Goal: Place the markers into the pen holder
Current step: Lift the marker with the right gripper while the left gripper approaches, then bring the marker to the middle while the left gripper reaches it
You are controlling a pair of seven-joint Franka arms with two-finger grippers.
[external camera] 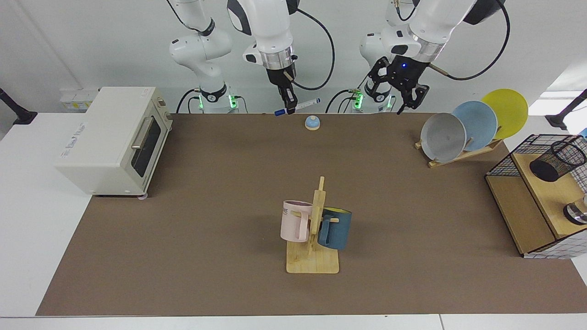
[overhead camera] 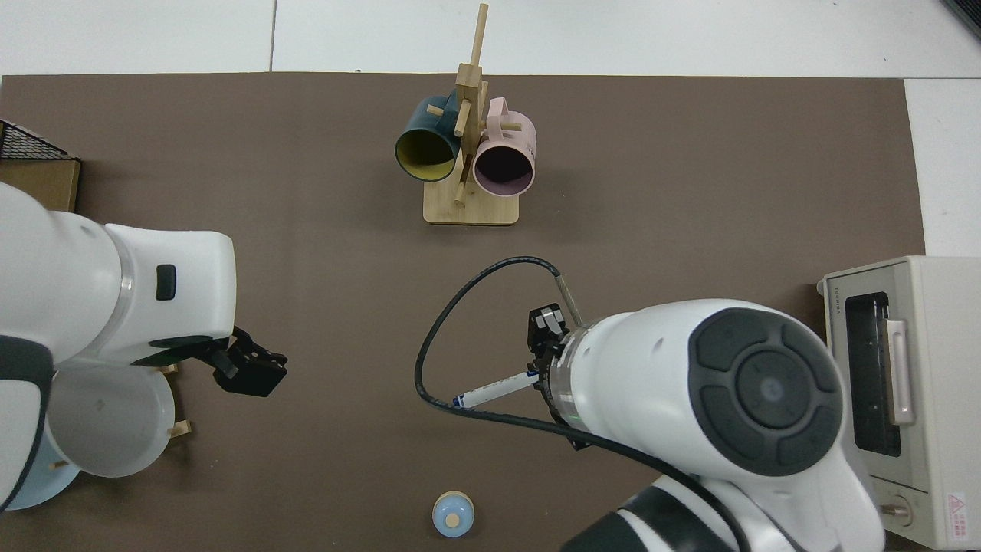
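Note:
A white marker [external camera: 299, 106] with a blue cap hangs nearly level over the table's back edge, and my right gripper [external camera: 290, 108] is shut on it. From above, the marker [overhead camera: 494, 389] pokes out from under the right arm, which hides most of the right gripper [overhead camera: 541, 374]. The pen holder [external camera: 557, 160], a black mesh cup, leans on a wooden shelf at the far right of the facing view; the top view does not show it. My left gripper [external camera: 405, 97] hovers open and holding nothing, high over the back of the table; in the top view the left gripper [overhead camera: 249, 369] is beside the plates.
A small blue bell [external camera: 312, 123] sits just below the marker. Plates stand in a rack [external camera: 458, 133] at the back. A wire basket [external camera: 509, 160] surrounds the shelf, with a shiny metal cylinder [external camera: 575, 213] nearby. A mug tree [external camera: 314, 229] stands mid-table and a toaster oven [external camera: 110, 137] at the other end.

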